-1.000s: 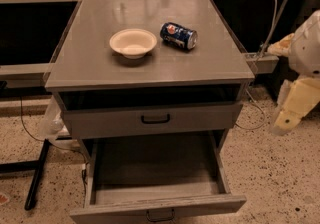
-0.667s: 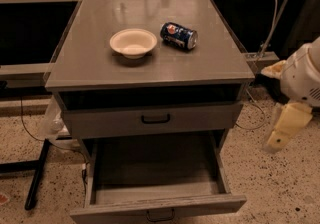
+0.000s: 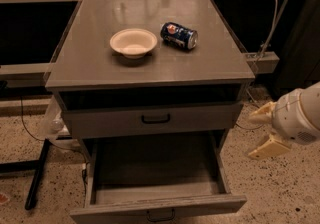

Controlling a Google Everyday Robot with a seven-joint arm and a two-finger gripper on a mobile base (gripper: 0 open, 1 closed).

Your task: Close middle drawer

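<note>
The middle drawer (image 3: 155, 168) is pulled far out of the grey cabinet; its plain grey tray is empty. Its low front panel with a small black handle (image 3: 160, 215) sits at the bottom edge of the view. Above it, the taller-fronted top drawer (image 3: 150, 119) stands slightly out. My gripper (image 3: 261, 132) hangs to the right of the cabinet, level with the open drawer's right side and apart from it. Its two cream fingers (image 3: 267, 148) are spread and hold nothing.
On the cabinet top (image 3: 100, 63) stand a cream bowl (image 3: 133, 42) and a blue soda can (image 3: 178, 35) lying on its side. A white cable (image 3: 267, 23) hangs at the right. A black stand leg (image 3: 37, 175) lies on the speckled floor at the left.
My arm and gripper have moved down and a little towards the cabinet, from beside the top drawer to beside the open middle drawer. The drawers have not moved.
</note>
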